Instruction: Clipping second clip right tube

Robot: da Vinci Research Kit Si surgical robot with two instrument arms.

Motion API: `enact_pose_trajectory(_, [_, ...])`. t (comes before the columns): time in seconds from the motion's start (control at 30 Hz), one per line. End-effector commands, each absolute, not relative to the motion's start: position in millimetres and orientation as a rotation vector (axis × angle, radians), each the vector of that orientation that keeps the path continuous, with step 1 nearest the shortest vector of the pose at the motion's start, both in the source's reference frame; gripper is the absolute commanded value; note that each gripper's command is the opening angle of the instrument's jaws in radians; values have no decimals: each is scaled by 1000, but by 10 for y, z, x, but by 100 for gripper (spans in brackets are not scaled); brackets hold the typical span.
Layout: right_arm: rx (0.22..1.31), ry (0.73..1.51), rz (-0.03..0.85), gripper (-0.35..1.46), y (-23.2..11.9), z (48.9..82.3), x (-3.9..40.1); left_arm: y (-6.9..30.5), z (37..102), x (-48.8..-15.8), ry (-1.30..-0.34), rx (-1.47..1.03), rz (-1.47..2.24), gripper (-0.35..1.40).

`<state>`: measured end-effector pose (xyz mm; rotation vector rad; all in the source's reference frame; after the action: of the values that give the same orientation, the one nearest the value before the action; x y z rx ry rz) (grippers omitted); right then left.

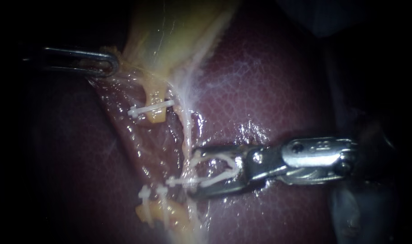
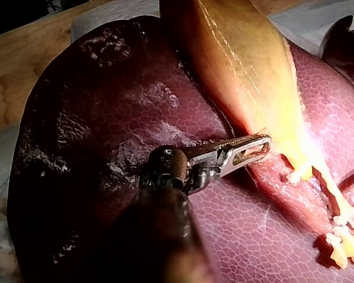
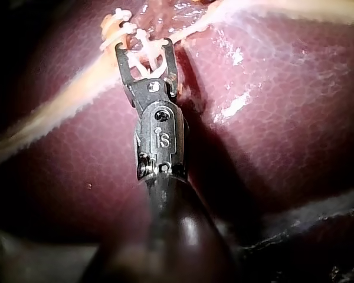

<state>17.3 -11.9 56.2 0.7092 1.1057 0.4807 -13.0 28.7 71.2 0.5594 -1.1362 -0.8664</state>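
Right instrument's steel claw [image 1: 191, 175] holds a white plastic V-shaped clip [image 1: 228, 171], legs spread wide, just beside the thin pale right tube [image 1: 186, 135], which crosses the claw's axis on the dark red liver [image 1: 283, 90]. Farther off, left instrument's slim claw [image 1: 112, 63] grips the yellow gallbladder [image 1: 170, 31].

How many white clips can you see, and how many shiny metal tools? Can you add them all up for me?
Closed white clips on the tissue: 4
Open white clip, carried in and not yet closed: 1
Metal tools: 2, the left instrument and the right instrument
Total: 7
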Motion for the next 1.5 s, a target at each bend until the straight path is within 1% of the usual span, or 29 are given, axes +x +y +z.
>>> enact_pose_trajectory(0.03, [726,1096,501,46,-117,567,171,287,712,-130,-1136,560,-866,-35])
enact_pose_trajectory(0.23, [785,1070,599,46,-111,602,166,287,712,-130,-1136,560,-866,-35])
enact_pose_trajectory(0.33, [800,1056,632,46,-112,621,165,287,712,-130,-1136,560,-866,-35])
enact_pose_trajectory(0.47, [822,1042,655,46,-116,646,168,287,712,-130,-1136,560,-866,-35])
enact_pose_trajectory(0.53, [839,1042,662,46,-118,653,171,287,712,-130,-1136,560,-866,-35])
enact_pose_trajectory(0.8, [959,1119,702,47,-124,662,203,287,712,-130,-1136,560,-866,-35])
enact_pose_trajectory(0.97, [1017,1173,716,48,-126,659,216,287,712,-130,-1136,559,-866,-35])
enact_pose_trajectory(1.07, [1058,1207,725,48,-126,651,217,287,712,-130,-1136,559,-866,-35])
enact_pose_trajectory(1.17, [1078,1227,731,48,-125,635,217,287,712,-130,-1136,559,-866,-35])
enact_pose_trajectory(1.3, [1105,1270,741,48,-121,604,217,287,712,-130,-1136,559,-866,-35])
enact_pose_trajectory(1.4, [1120,1288,745,47,-119,585,216,287,712,-130,-1136,559,-866,-35])
enact_pose_trajectory(1.5, [1132,1284,749,46,-117,572,214,287,712,-130,-1136,559,-866,-35])
